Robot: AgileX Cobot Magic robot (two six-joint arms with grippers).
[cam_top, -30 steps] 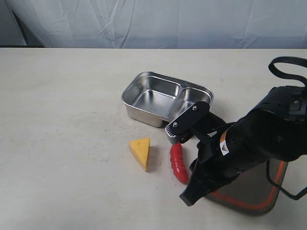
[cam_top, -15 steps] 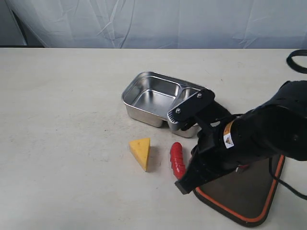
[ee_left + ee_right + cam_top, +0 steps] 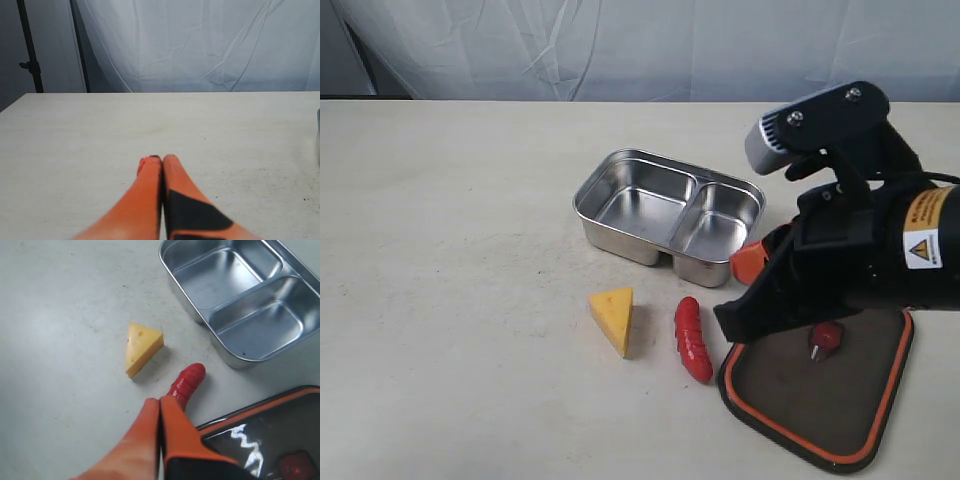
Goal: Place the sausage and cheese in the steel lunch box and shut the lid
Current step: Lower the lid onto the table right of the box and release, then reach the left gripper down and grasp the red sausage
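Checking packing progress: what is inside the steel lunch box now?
Both compartments of the steel lunch box show bare metal, nothing covered. The sausage and cheese lie outside on the table.

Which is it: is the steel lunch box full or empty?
Empty: both compartments of the steel lunch box show bare metal; the sausage and cheese lie on the table outside it.

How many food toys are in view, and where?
2. The cheese and the sausage lie side by side on the table, outside the steel lunch box. The right arm may hide more.

Cheese (image 3: 613, 318) left of sausage (image 3: 693, 339)
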